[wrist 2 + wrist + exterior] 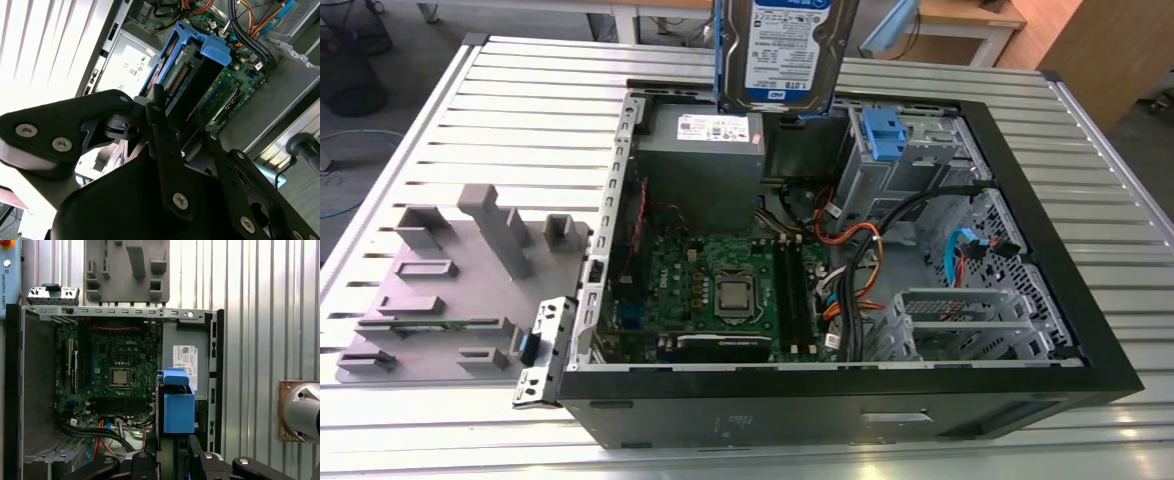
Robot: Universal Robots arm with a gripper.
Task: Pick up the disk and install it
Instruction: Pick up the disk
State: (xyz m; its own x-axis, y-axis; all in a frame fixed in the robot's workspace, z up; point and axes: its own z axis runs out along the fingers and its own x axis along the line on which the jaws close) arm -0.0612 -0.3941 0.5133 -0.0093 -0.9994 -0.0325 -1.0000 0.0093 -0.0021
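- The fingers (162, 130) clamp the disk (785, 55) by one end, upright above the open computer case (854, 420).
- It looks rigid, fairly heavy and shock-sensitive; its blue-framed edges suit gripping.

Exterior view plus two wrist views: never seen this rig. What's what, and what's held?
A robot arm works over a ribbed aluminium table. The exterior view comes from a camera off the arm; both wrist views come from cameras on the arm, looking past its black tool. On the table lies an open black computer case showing a green motherboard, with a grey fixture plate on the exterior view's left. The tool grips the flat silver hard drive with a white-and-blue label and blue plastic frame, above the case, not yet installed.
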